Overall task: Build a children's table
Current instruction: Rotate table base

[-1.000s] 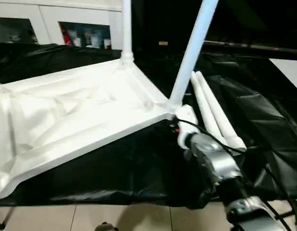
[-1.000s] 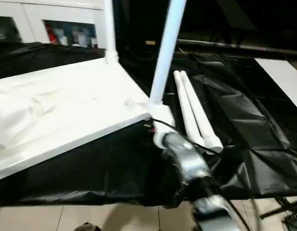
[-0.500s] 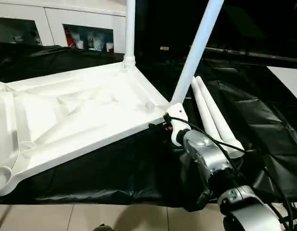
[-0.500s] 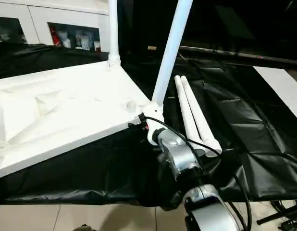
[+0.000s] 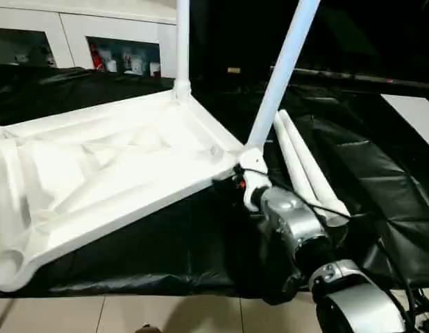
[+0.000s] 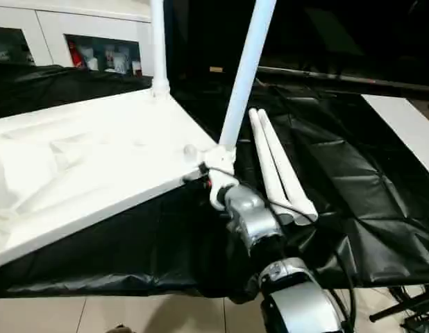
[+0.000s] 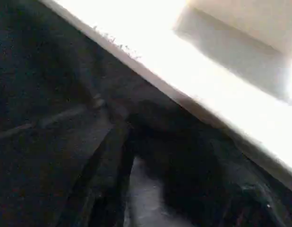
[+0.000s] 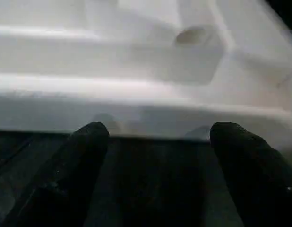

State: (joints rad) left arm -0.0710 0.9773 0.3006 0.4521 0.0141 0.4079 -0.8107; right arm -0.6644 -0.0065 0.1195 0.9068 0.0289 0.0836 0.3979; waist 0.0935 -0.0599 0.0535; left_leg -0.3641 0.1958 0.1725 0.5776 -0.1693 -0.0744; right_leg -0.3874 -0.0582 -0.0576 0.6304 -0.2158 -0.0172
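Jaws of right gripper [image 8: 155, 142] spread wide, empty, facing rim of upturned tabletop [image 5: 117, 166] on black-draped surface [image 5: 381, 166]; left jaws: cannot tell. Two legs [image 5: 280, 69] socketed, two spare legs [image 5: 305, 166] alongside. Likely light, stiff, slick plastic; best gripped at rim.

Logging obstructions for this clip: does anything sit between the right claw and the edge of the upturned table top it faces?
Nothing visible does. In the right wrist view the right claw stands open, its two fingers apart, with bare black sheet between them and the table top straight ahead.
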